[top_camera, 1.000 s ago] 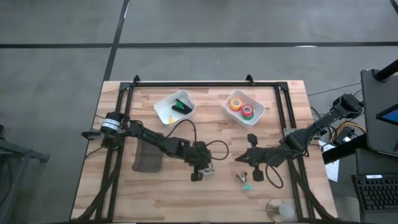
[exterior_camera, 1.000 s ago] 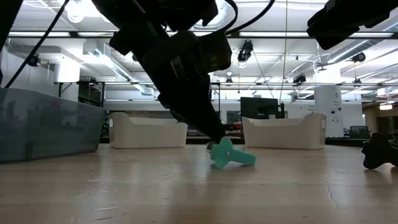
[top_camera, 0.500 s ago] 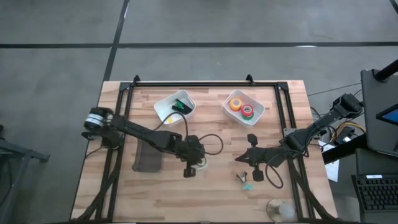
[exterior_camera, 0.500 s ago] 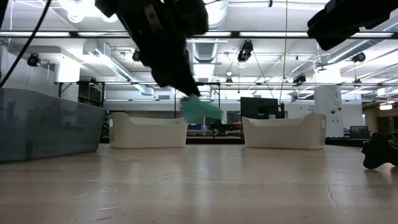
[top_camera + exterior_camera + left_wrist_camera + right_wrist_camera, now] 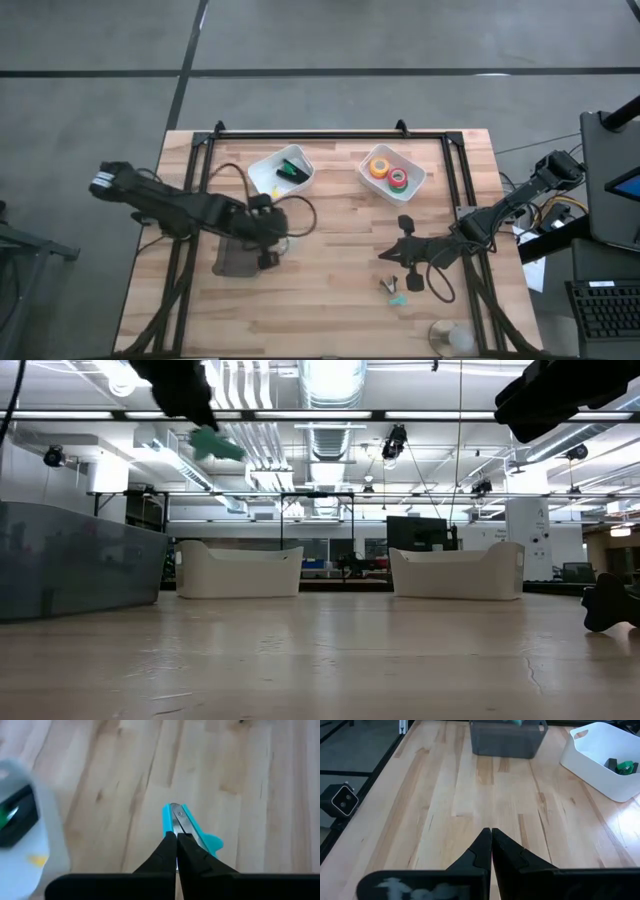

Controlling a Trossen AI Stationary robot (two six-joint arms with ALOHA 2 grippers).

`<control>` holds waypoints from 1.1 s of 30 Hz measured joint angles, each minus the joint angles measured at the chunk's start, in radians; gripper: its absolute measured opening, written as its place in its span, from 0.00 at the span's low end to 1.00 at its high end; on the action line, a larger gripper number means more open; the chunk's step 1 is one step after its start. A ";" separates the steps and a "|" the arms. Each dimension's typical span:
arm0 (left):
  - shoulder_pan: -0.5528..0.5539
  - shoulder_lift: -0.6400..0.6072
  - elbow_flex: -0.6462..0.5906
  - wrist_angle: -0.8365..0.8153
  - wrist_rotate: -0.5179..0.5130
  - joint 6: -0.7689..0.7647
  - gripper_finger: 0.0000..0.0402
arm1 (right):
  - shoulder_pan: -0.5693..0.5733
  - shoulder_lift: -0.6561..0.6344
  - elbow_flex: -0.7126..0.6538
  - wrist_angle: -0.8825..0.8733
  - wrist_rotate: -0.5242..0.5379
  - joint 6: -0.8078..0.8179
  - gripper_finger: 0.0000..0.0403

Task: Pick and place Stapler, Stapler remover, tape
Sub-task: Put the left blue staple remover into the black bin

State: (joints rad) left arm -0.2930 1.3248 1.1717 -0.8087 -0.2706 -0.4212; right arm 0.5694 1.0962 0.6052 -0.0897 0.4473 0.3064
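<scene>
Teal plastic: a small teal claw-shaped staple remover with metal jaws is pinched between the closed fingers of the left gripper, clear of the wooden table.
Left gripper position: in the high view it sits near the grey translucent rectangular bin and just below the left white plastic tub; in the low view the remover rides high above the table.
Right gripper: the right gripper waits well above the right half of the table, fingers pressed together with nothing between them.
Task items: the black wedge-shaped stapler lies in the left white tub beside a green piece; the orange ring-shaped tape roll and the red ring-shaped tape roll lie in the right white plastic tub. More small claw pieces rest on the table near the right gripper.
Risk, slip: the grip is on one narrow end (most of the remover projects past the fingertips), so a quick swing could pivot or shed it.
Risk, wrong container: bin and tub stand close together; an early release could land it in the wrong one or on a rim.
Risk, collision: a low approach could strike the tub wall and shift it.
</scene>
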 joint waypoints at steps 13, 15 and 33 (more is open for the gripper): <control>-0.030 -0.172 -0.068 -0.317 -0.044 -0.285 0.01 | 0.000 0.000 0.000 0.001 0.000 0.000 0.02; -0.031 -0.183 -0.091 -0.321 -0.044 -0.302 0.02 | 0.000 0.000 0.000 0.001 0.000 0.000 0.02; -0.031 -0.199 -0.410 -0.150 0.022 -0.435 0.02 | -0.001 0.000 -0.002 0.001 0.000 0.000 0.02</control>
State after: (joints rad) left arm -0.3244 1.1259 0.7615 -0.9589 -0.2489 -0.8560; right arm 0.5682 1.0962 0.6037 -0.0883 0.4472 0.3065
